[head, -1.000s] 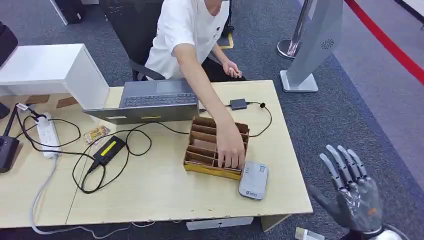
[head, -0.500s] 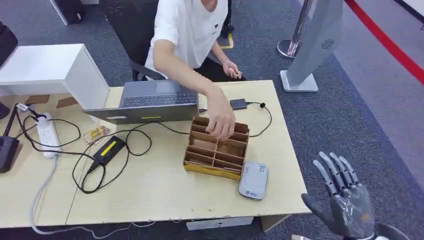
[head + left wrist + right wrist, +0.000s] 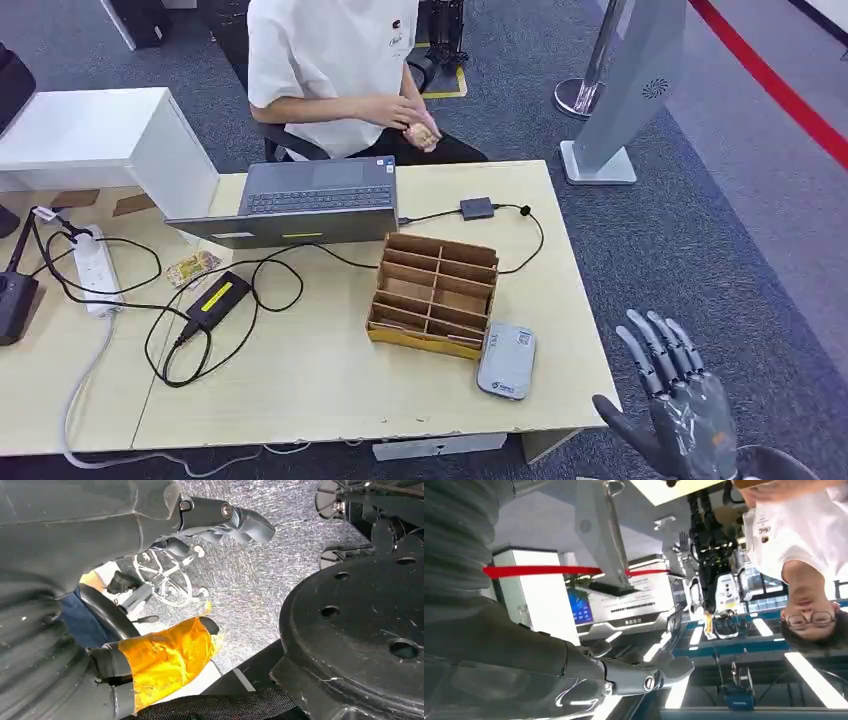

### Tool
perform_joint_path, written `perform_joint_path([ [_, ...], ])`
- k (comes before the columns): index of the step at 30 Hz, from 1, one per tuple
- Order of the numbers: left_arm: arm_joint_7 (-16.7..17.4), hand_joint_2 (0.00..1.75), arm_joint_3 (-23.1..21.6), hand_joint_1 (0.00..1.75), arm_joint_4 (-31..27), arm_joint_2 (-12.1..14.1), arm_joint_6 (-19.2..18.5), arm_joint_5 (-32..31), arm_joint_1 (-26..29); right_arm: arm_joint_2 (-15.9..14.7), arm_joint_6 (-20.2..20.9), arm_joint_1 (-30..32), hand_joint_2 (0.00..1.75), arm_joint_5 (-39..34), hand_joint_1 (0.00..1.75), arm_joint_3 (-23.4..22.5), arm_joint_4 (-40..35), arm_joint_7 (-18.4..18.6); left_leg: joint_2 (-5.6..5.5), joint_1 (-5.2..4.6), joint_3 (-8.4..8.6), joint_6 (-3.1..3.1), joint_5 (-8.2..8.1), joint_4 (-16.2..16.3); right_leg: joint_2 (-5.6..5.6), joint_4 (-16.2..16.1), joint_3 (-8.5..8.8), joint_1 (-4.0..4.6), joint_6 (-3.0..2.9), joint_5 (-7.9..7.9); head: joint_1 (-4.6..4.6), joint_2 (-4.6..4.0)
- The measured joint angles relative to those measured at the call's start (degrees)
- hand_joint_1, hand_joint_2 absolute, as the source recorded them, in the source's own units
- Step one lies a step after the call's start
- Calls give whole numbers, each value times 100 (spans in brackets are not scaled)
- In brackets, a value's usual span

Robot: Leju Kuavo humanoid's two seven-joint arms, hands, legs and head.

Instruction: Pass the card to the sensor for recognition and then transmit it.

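Desk, left to right: laptop [image 3: 310, 195], cardboard divider box [image 3: 433, 295], grey sensor [image 3: 507, 360] just beside it.
Sensor label too small to read. Card possibly in person's hands [image 3: 420, 125]; cannot tell. My right hand [image 3: 685, 415] open, empty, off the desk's right; left hand [image 3: 220, 522] state unclear.

From the head camera I get even, bright indoor light on the table [image 3: 300, 390], shadows soft and short, everything sharp to the edges. My left wrist feed is contrasty: the carpet [image 3: 260, 570] glitters pale while the near dark parts go soft and almost black. On the right wrist feed, ceiling lights [image 3: 804, 672] blow out white, and the right hand [image 3: 624, 672] close in looks slightly soft.
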Motion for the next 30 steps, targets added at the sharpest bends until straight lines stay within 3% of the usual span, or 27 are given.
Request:
perform_joint_path([
  [10,-11,175,-79,0,0,15,-65,48,-2,133,170,-527,175,-356,0,884,524,-223,12,0,6,0,0,-1,10,1,3,0,-1,1,0,0],
  [19,11,175,-175,0,0,52,-133,28,-27,911,444,-1427,175,-819,0,2060,1737,-536,14,4,11,-3,2,-2,15,6,4,4,-4,2,2,-2],
  [30,44,175,-225,0,0,103,-168,-61,-54,1819,393,-2117,175,-688,0,2454,3124,-590,23,4,14,-4,3,-2,21,7,5,3,-5,2,0,-2],
])
